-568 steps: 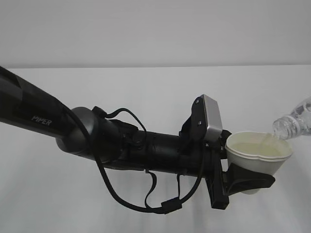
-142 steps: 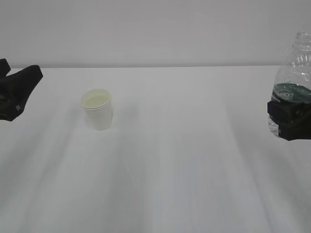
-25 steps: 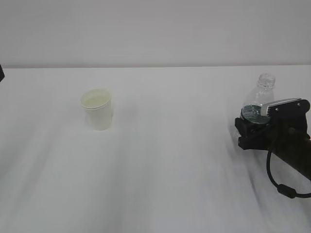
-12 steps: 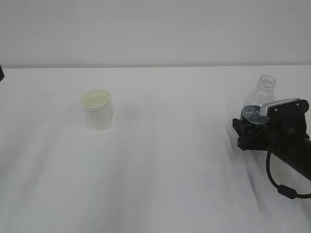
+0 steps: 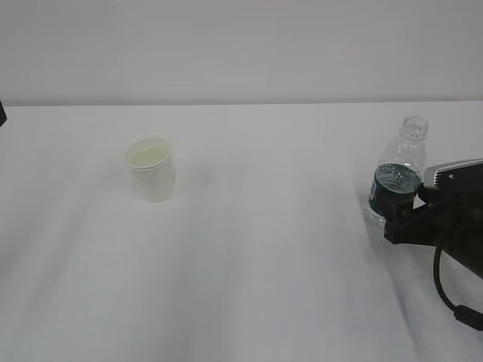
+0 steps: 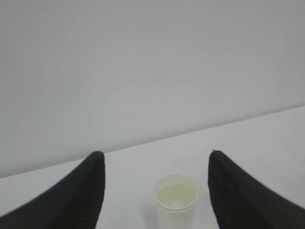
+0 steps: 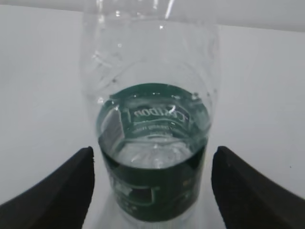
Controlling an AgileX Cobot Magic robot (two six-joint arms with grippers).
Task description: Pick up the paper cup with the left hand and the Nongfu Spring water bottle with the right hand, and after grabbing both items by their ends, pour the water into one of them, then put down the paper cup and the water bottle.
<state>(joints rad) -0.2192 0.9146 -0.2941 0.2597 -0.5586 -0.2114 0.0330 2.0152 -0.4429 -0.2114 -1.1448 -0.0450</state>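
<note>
The paper cup [image 5: 151, 170] stands upright on the left of the white table, with pale liquid inside. In the left wrist view the cup [image 6: 175, 199] sits ahead of and between the fingers of my left gripper [image 6: 155, 153], which is open and well short of it. The Nongfu Spring water bottle [image 5: 397, 178] stands upright at the right, capless, with water up to its green label. My right gripper [image 5: 404, 225] is just to the bottle's right. In the right wrist view the bottle [image 7: 152, 143] stands between the open fingers [image 7: 71, 186], with a gap on each side.
The white table [image 5: 264, 264] ends at a plain grey wall behind. A loose black cable [image 5: 453, 302] hangs from the right arm at the lower right. A sliver of the left arm [image 5: 1, 113] shows at the far left edge.
The right gripper has opened off the bottle but is still around it. The bottle now stands by itself. The cup has been set down and the left gripper has moved up and away.
</note>
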